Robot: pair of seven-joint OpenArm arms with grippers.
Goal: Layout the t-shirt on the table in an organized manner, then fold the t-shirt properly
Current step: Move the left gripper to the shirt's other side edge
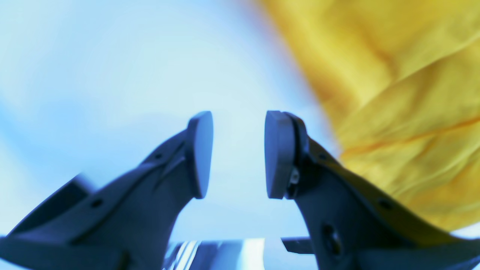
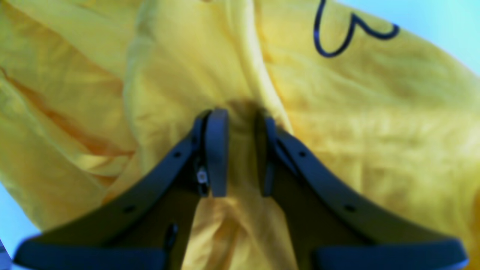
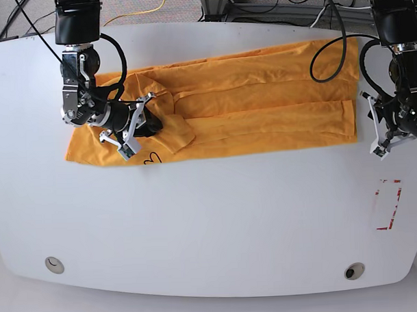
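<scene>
1. The t-shirt (image 3: 261, 99) lies on the table (image 3: 211, 224), spread long across its far half, partly gathered into lengthwise folds and not yet flat

2. Handling, as a judgement: the cloth looks thin, soft and light, and wrinkles freely. It should bunch rather than hold shape, and drag over the glossy top with little resistance. Nothing about it appears fragile. Best taken by a pinched ridge at a hem, sleeve edge or corner, so that a single layer follows the pull

3. Black script (image 2: 348, 33) shows on the fabric just ahead of the right gripper (image 2: 240, 150), to one side in the right wrist view

4. The right gripper is nearly closed, a raised fold of the shirt pinched between its pads. Cloth fills the ground all round it: ahead, to both sides and beneath. In the base view this gripper (image 3: 142, 120) sits over the end of the garment bearing the script

5. The left gripper (image 1: 238, 153) stands parted by a moderate gap, with nothing between its pads. Bare table lies directly ahead of it and under it; the shirt lies off to one side, close by but not touching the pads

6. In the base view the left gripper (image 3: 382, 133) hangs just beyond the shirt's opposite end, clear of the fabric edge
</scene>
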